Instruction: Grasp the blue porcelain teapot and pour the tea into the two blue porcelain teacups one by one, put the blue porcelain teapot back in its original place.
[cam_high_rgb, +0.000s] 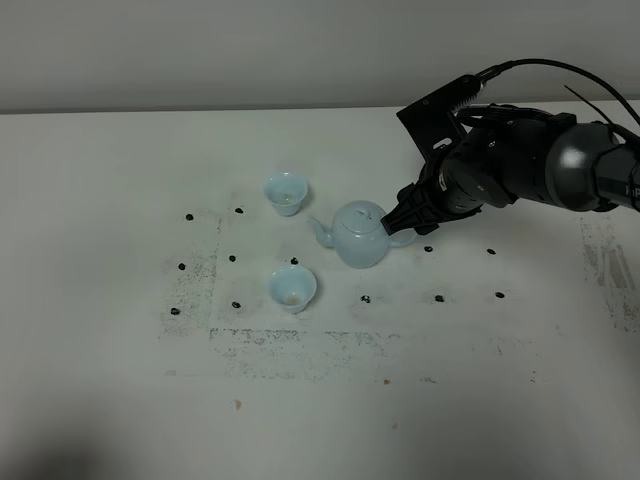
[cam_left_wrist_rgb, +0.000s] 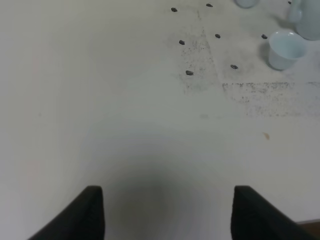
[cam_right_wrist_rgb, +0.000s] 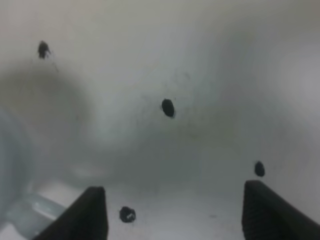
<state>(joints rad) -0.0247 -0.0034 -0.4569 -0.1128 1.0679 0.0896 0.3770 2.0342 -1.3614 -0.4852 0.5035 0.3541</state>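
pale-blue teapot (cam_high_rgb: 358, 238) (handle (cam_high_rgb: 399, 240) just beside wide-spread right gripper (cam_high_rgb: 402, 221))

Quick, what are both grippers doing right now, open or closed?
Left gripper: open, holding nothing.
Right gripper: open, beside the handle of the pale blue round-bellied porcelain teapot, not gripping it.

This looked like a robotics test lab rather than a home. A bare white worktop (cam_high_rgb: 100, 400) stood against a plain pale wall (cam_high_rgb: 200, 50). Small black marker dots (cam_high_rgb: 189, 216) were set out in rows on it around the blue porcelain teapot (cam_high_rgb: 358, 236). Dark speckled scuff lines (cam_high_rgb: 300, 338) traced a rough rectangle across the surface. A black robot arm (cam_high_rgb: 540, 165) with a loose cable (cam_high_rgb: 540, 62) reached in over the worktop from one side.
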